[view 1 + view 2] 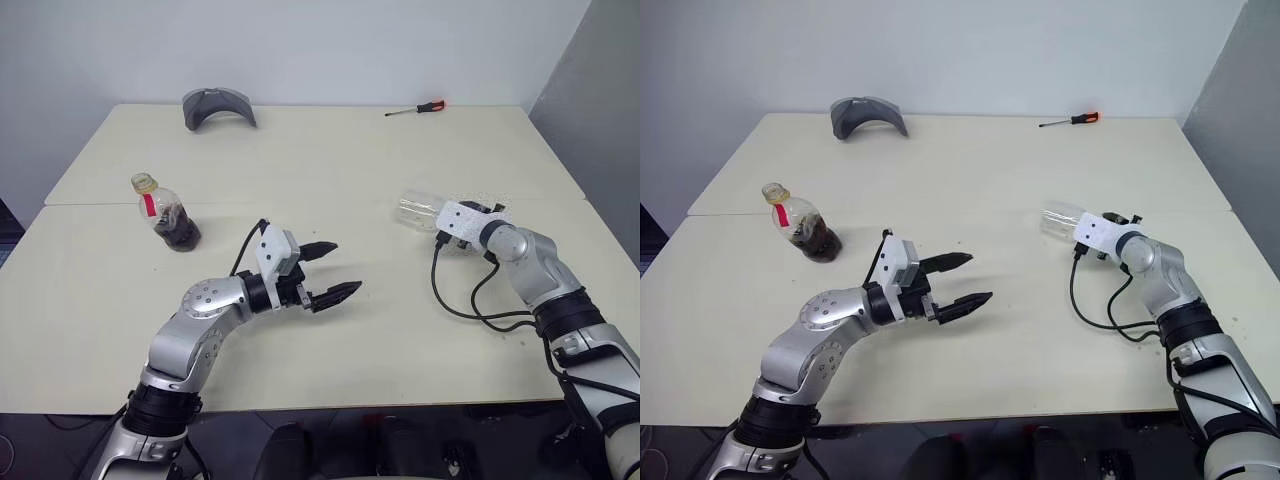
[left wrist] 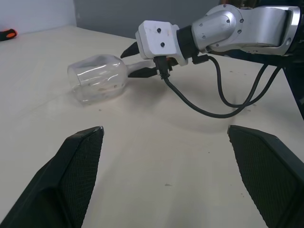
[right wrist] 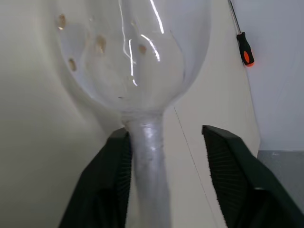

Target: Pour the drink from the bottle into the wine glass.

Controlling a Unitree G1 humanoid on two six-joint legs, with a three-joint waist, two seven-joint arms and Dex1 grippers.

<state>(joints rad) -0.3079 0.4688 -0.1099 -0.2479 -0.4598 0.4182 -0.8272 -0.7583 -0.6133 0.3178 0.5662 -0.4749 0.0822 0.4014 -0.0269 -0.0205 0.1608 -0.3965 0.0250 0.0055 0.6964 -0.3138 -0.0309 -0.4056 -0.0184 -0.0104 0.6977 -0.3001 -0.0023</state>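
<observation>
While nothing has been poured yet, the scene spreads across a pale table [image 1: 330, 170] seen from above. Nearest, at lower centre of the frame, the left gripper [image 1: 328, 270] hangs above the tabletop with its two black fingers spread wide and holding nothing. At centre right, the right gripper [image 2: 137, 61] reaches the wine glass [image 1: 420, 212], which lies on its side with the bowl pointing toward the frame's centre. In the right wrist view the stem runs between the two fingers [image 3: 111, 178]; one appears to touch it and the other stands apart, so the grip does not look complete. At centre left, well apart from both grippers, the bottle [image 1: 165, 212] stands upright, its yellowish neck open and the dark drink [image 1: 178, 228] filling its lower half. Farthest back, a grey curved object [image 1: 218, 106] sits at upper left and a screwdriver [image 1: 416, 108] at upper right. Judging from this, the glass has to be stood upright, the bottle picked up, and the pouring done.
</observation>
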